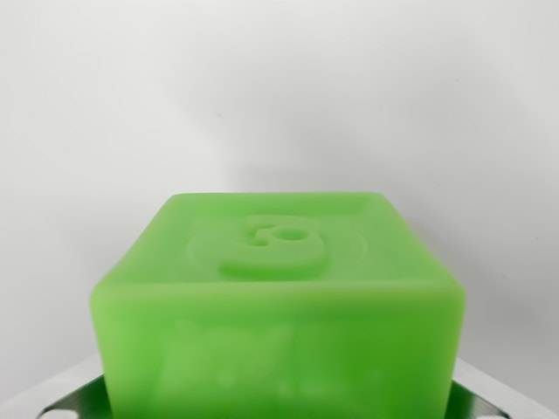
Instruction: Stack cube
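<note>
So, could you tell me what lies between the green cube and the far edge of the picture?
Nothing: in the wrist view, beyond the cube there is only bare white surface, with no second cube in sight.

A: What shows of the arm from the wrist view?

B: Very little. Only the metallic grey gripper [279,403], peeking in along the bottom edge.

A: Both sides?

B: Yes, a pale metal piece low on the wrist view's left, another low on the right. The middle is hidden.

A: Wide apart or clamped?

B: Can't say, and the fingertips are out of frame.
</note>
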